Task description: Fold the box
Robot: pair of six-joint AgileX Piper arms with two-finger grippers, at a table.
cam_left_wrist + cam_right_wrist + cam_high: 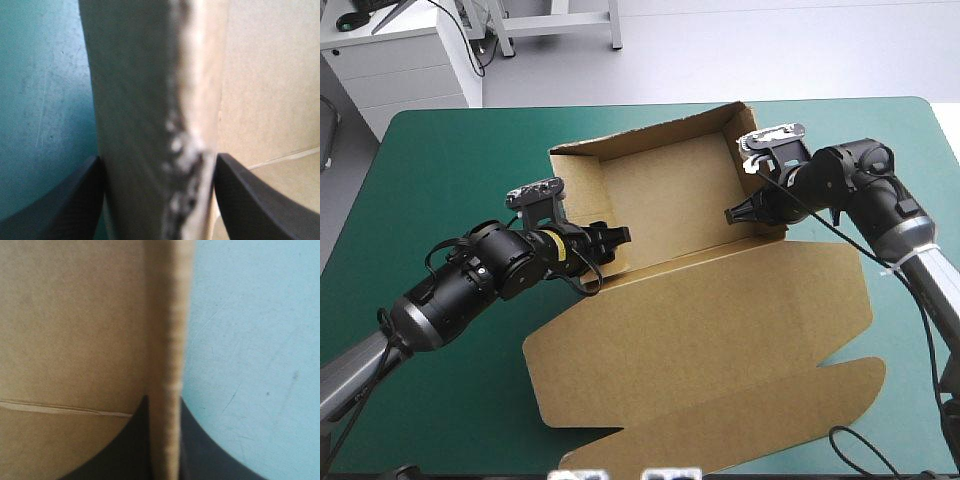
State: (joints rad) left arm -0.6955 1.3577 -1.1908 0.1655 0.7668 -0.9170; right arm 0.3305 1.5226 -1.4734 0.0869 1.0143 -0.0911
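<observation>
From above you see the box (670,190) at the middle of the bench (450,170), an open tray with its lid (720,330) flat toward the near edge. Only the wrist views show the grips: your left hand (159,157) clamps the thick left wall (150,100), pressing both faces; your right hand (163,399) is pinched nearly closed on the thin right wall (167,315).

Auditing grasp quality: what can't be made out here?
Left wrist view: the box wall clamped in the left end effector is blurred; tuck state unclear.
Right wrist view: the wall's blurred edge hides where the right end effector touches it.
High view: the left arm covers part of the left wall; near corners of the table are cut off.
</observation>
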